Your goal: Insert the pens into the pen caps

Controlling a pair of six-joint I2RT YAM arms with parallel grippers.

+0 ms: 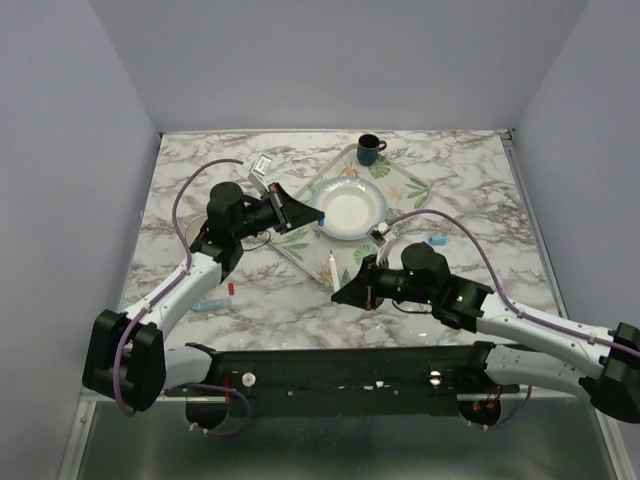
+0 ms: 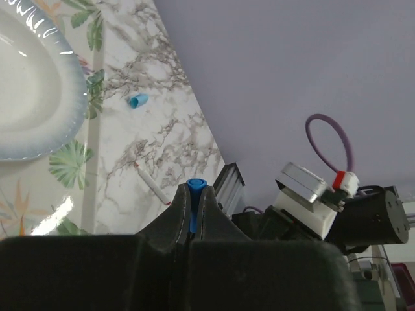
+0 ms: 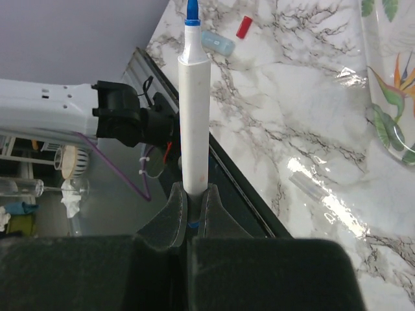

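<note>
Two arms are both up over the marble worktop (image 1: 480,200) right now. The left jaws are squeezed all the way in on the blue cap (image 2: 196,186), which pokes out just past the tips. They're hanging over the near-left part of the floral tray (image 1: 410,190), right beside the paper plate (image 1: 350,205).

The right jaws are clamped tight round the bottom end of the white marker with the blue tip (image 3: 194,123). They hold it tilted well over, bare tip toward the plate, just off the tray's near edge. That tip and the cap in the other arm are near each other but clearly apart.

Loose stuff on the worktop:
- The red cap (image 1: 232,288) and the light-blue marker (image 1: 210,303) are lying close together, not touching, over by the left arm.
- The light-blue cap (image 1: 437,240) is on the marble right of the tray.
- The white marker with a red tip (image 2: 152,186) is lying flat on the marble. From overhead it's mostly hidden under the right arm.

A dark mug (image 1: 370,149) stands at the tray's far corner.
</note>
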